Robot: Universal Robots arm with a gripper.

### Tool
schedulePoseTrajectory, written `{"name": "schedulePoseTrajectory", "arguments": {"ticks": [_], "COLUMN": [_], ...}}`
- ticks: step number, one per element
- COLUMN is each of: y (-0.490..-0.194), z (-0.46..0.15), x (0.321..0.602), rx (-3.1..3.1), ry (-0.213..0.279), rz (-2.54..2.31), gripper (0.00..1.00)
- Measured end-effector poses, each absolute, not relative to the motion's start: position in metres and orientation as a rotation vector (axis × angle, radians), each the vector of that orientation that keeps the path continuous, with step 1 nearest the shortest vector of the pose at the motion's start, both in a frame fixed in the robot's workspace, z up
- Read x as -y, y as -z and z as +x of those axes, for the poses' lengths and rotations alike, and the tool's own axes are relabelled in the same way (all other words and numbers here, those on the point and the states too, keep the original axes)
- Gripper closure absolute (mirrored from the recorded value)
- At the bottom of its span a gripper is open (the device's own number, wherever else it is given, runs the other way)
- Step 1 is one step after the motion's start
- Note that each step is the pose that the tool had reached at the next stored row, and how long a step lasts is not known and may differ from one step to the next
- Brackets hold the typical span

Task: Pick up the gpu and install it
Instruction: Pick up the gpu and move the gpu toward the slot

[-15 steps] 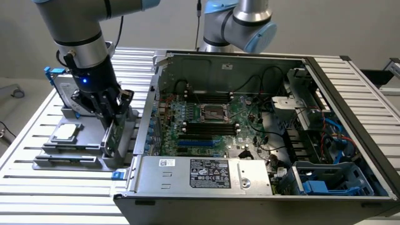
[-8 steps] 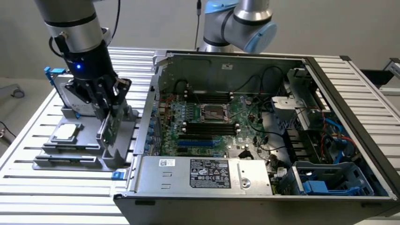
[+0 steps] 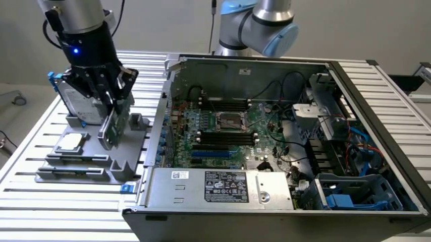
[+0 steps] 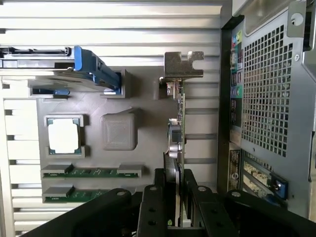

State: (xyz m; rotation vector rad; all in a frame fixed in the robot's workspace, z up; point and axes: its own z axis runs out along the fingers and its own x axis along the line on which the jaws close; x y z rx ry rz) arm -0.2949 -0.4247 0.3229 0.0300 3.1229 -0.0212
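The gpu point(image 3: 110, 128) is a green board with a silver end bracket point(image 4: 182, 66). It stands on edge, slightly tilted, in my gripper point(image 3: 108, 103), just above the grey parts holder point(image 3: 128, 174) at the exterior view's left. In the wrist view the card point(image 4: 176, 133) shows edge-on, running away from the black fingers point(image 4: 158, 197) that press on both its faces. My gripper point(image 4: 177, 180) is shut on it. The open computer case point(image 3: 377, 65) lies to the exterior view's right, its motherboard point(image 3: 222, 131) exposed with blue expansion slots point(image 3: 215, 154).
On the holder stand a silver hard drive with a blue frame point(image 3: 75, 103), a processor point(image 3: 72, 142) and two memory sticks point(image 3: 72, 159). The case's perforated rear wall point(image 4: 266, 98) stands close beside the card. A power supply point(image 3: 225, 186) fills the case's near side.
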Motion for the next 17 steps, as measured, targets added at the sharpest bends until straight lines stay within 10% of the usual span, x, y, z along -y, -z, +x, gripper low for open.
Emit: {"name": "schedulePoseTrajectory", "arguments": {"ticks": [17], "y": [-0.400], "z": [-0.256], "x": [0.425], "rx": [-3.123], "ry": [0.021], "rz": [0.030], "gripper": [0.74]}}
